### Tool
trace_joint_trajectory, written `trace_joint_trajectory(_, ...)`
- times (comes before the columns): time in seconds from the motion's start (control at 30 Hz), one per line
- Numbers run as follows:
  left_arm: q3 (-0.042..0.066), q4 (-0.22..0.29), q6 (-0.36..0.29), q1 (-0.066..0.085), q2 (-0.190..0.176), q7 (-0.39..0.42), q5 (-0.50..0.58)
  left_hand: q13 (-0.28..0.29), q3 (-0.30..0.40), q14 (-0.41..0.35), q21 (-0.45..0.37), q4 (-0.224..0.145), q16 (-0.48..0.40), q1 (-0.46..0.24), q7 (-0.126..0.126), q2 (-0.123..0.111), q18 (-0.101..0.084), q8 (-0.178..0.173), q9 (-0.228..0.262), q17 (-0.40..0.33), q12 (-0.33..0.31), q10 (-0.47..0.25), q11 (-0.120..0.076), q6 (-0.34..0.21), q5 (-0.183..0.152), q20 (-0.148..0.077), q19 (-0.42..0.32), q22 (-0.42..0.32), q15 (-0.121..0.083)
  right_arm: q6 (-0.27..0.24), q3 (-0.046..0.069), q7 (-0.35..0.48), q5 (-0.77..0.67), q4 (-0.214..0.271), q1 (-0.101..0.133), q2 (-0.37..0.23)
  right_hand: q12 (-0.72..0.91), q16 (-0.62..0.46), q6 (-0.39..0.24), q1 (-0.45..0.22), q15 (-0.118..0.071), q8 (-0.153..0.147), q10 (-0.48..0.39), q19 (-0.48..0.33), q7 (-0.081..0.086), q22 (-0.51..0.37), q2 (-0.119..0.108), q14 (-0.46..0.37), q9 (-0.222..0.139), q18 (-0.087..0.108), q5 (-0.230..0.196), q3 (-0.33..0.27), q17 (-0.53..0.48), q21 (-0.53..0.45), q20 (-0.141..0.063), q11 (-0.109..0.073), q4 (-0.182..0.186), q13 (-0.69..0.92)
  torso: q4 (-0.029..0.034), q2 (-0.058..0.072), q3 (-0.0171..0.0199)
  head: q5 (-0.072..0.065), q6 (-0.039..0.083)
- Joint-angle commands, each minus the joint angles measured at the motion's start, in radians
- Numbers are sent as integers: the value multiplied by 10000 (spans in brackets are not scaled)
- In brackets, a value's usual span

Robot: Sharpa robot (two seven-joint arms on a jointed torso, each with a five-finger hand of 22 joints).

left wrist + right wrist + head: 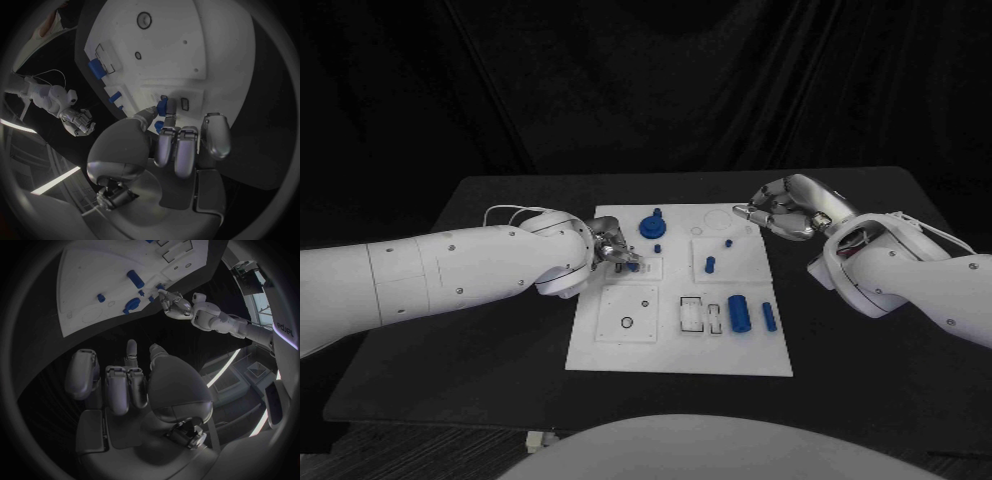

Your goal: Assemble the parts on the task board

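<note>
1. Worktop [488,200]: black, carrying the white task board [678,355] at its middle.
2. Task board: white plate with outlined recesses and several blue parts lying or standing on it.
3. Round blue part [652,227]: stands at the far edge of the board, near the middle; a small blue peg [656,248] sits just on the near side of it.
4. Short blue pin [710,265]: lies in the right middle area of the board; a tiny blue stub [728,242] sits just beyond it.
5. Thick blue cylinder [738,308]: lies in the near right area, beside a rectangular recess; a slimmer blue bar [769,316] lies just to its right, apart from it.
6. Left hand [606,250]: at the board's left edge, over a raised square block. In the left wrist view a small blue part [162,106] is pinched between thumb and fingertip, low against the board; the other fingers [215,135] are curled.
7. Right hand [788,208]: off the far right corner of the board, above the worktop. Fingers curled in, holding nothing; it touches no part.
</note>
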Motion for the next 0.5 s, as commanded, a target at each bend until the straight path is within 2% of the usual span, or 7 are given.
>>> trace_joint_trajectory(0.03, -37, -10, 146, -80, 40, 86, 136, 1337, 266, 642, -153, 158, -128, 9, -116, -128, -397, -177, -291, 2119, -154, 111, -59, -25, -44, -54, 63, 416, -82, -52, 8, -118, -60, 8, -29, -4, 166, 248, -141, 267, 20, 39, 1042, -14, -36, 1700, -31, 1084, 68, 21, 174, -225, 2682, -86, 42, -2, -35, 2711, -3, 3, -3, -7, -2)
trace_joint_trajectory(0.5, -37, -70, 226, -114, 117, 119, 252, 1249, 269, 605, -181, 160, -143, 27, -119, -130, -389, -174, -286, 2054, -202, 43, -63, -29, -60, -55, 40, 394, -84, -40, 8, -140, -60, 13, -31, 0, 166, 248, -150, 286, 21, 34, 1042, -25, -33, 1691, -29, 1084, 66, 28, 186, -220, 2682, -118, 43, -1, -34, 2711, 3, 1, 4, -14, -2)
